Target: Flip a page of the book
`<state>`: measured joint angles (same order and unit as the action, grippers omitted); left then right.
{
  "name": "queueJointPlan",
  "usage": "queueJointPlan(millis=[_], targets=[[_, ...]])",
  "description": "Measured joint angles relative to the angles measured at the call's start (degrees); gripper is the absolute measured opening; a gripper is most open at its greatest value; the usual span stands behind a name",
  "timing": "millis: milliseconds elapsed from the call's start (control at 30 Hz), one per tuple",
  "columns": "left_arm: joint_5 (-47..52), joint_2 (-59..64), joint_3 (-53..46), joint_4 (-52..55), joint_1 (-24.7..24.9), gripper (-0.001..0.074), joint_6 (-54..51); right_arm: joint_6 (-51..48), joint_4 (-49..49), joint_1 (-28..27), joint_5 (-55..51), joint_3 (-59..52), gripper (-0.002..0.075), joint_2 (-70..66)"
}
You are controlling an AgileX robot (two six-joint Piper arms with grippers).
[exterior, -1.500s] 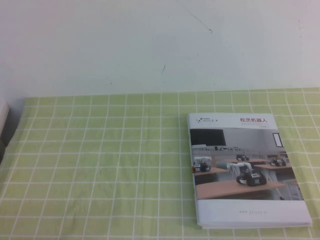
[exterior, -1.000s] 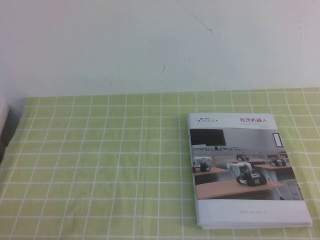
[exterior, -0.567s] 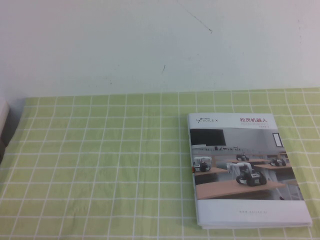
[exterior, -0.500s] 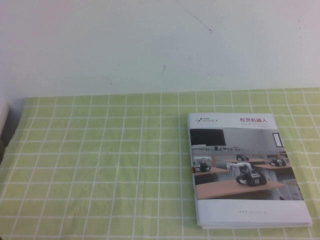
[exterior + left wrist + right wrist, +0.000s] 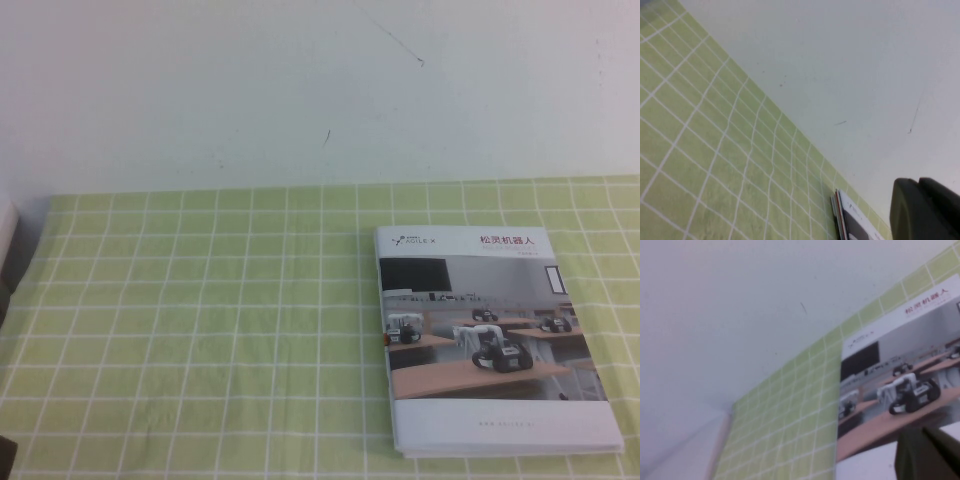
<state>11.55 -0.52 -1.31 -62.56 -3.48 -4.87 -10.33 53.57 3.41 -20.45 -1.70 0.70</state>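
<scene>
The book [image 5: 490, 340] lies closed and flat on the right side of the table, with its page, the classroom-robot cover [image 5: 485, 330], facing up. In the right wrist view my right gripper [image 5: 923, 432] hovers clear of the book [image 5: 890, 390], in front of the cover's white lower strip, its dark fingers [image 5: 910, 455] pressed together with nothing between them. In the left wrist view my left gripper [image 5: 919, 182] is shut and empty, well away from the book [image 5: 852, 225], whose spine edge shows beside it. Neither gripper's fingers appear in the high view.
A green checked tablecloth [image 5: 200, 330] covers the table, with a white wall [image 5: 300, 90] behind it. A pale object [image 5: 8, 225] stands at the table's far left edge. A dark shape [image 5: 6, 457] shows at the high view's lower left corner.
A dark shape has come into the lower left corner of the high view. The book has not moved.
</scene>
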Motion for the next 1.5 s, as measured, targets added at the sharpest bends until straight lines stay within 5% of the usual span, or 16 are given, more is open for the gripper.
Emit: queueJointPlan(millis=[200,367,700,900,1133,1500], targets=[[1.8,0.0,0.0,-2.4,0.0,-0.0004,-1.8,-4.5,5.0,0.0,3.1,0.0,-0.0003,0.0],[13.2,0.9,2.5,-1.3,0.0,-0.0004,-8.0,-9.8,5.6,0.0,3.1,0.0,-0.0003,0.0],[42.3,27.9,38.4,25.8,0.0,-0.0004,-11.6,-24.5,5.9,0.0,-2.5,6.0,-0.0003,-4.8],[47.2,41.2,54.3,24.2,0.0,-0.0004,-20.2,-27.5,3.5,0.0,-5.2,11.3,-0.0003,-14.8],[46.2,52.4,58.9,17.9,1.3,-0.0004,-26.9,-27.9,-5.3,0.0,-6.5,20.0,-0.0003,-28.3],[28.8,68.6,58.9,24.5,25.3,-0.0004,-26.5,-27.2,-18.4,0.0,-18.9,36.0,-0.0003,-45.1]])
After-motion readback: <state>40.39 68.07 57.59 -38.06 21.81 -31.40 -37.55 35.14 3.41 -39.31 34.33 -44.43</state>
